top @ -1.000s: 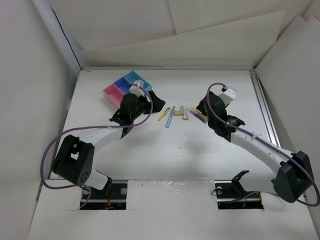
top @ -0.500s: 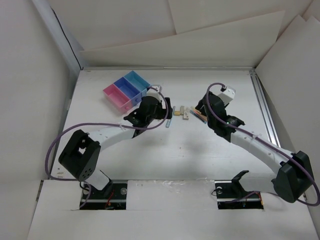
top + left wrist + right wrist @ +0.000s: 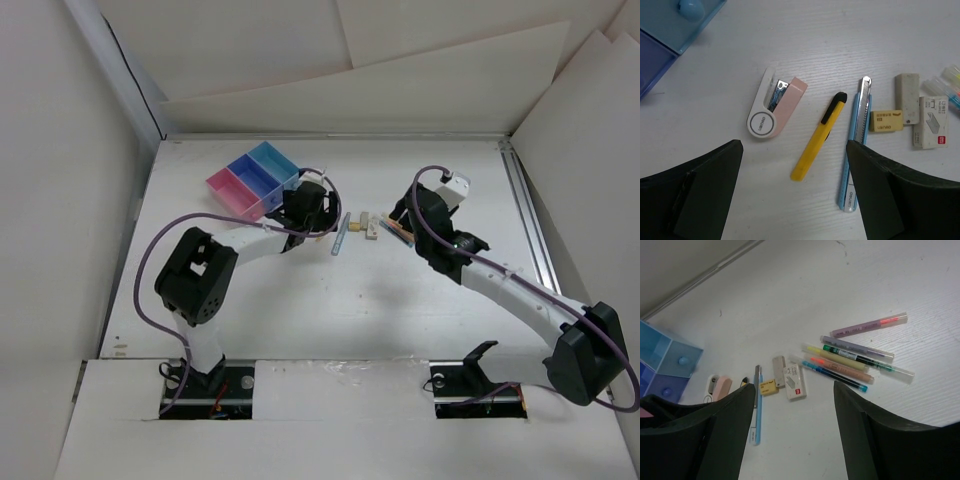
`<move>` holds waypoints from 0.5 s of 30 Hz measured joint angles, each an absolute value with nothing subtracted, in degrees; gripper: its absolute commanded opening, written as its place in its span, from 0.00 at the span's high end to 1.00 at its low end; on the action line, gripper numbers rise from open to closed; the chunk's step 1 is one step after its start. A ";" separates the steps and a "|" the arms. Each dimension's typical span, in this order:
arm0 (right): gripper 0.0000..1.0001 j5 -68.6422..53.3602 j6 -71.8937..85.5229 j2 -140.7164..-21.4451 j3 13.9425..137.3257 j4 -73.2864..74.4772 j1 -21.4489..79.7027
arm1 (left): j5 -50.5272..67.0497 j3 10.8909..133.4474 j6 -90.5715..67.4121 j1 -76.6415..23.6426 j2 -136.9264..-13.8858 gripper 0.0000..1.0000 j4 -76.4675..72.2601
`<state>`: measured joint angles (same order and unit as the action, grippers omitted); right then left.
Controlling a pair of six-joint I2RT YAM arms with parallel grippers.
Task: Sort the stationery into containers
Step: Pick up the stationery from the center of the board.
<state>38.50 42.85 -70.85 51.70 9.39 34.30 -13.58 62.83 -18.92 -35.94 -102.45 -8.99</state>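
Note:
The stationery lies in a loose row on the white table. In the left wrist view I see a pink-white stapler (image 3: 775, 110), a yellow pen-like cutter (image 3: 819, 136), a pale blue cutter (image 3: 856, 150), a yellow eraser (image 3: 886, 120), a grey eraser (image 3: 906, 97) and a staple box (image 3: 932, 122). My left gripper (image 3: 795, 200) hangs open and empty above the yellow cutter. My right gripper (image 3: 795, 440) is open and empty above several highlighter pens (image 3: 855, 360). The pink (image 3: 228, 190), dark blue (image 3: 252, 172) and light blue (image 3: 274, 157) containers stand at the far left.
White walls enclose the table on the left, far and right sides, and a metal rail (image 3: 525, 215) runs along its right edge. Purple cables loop from both arms. The left arm's elbow (image 3: 195, 275) stands over the near left of the table.
My left gripper has moved down over the stapler and the yellow cutter, and its elbow has swung forward. The right arm has hardly moved.

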 measured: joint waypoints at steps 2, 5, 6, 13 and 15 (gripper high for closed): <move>0.30 38.48 42.85 -70.85 51.70 9.39 34.57 | -14.15 64.42 -18.68 -35.90 -103.98 0.18 -8.67; 0.31 38.19 42.76 -70.78 51.70 9.39 34.89 | -14.28 65.84 -18.44 -35.66 -105.41 0.19 -8.12; 0.31 38.11 42.63 -70.74 51.70 9.39 34.92 | -14.04 66.15 -18.41 -35.35 -105.71 0.19 -8.01; 0.38 37.67 42.17 -70.41 51.70 9.37 34.96 | -11.73 66.81 -18.35 -31.66 -108.05 0.23 -8.23; 0.38 37.56 42.17 -70.41 51.70 9.39 34.96 | -11.33 66.94 -18.02 -31.38 -108.81 0.25 -8.25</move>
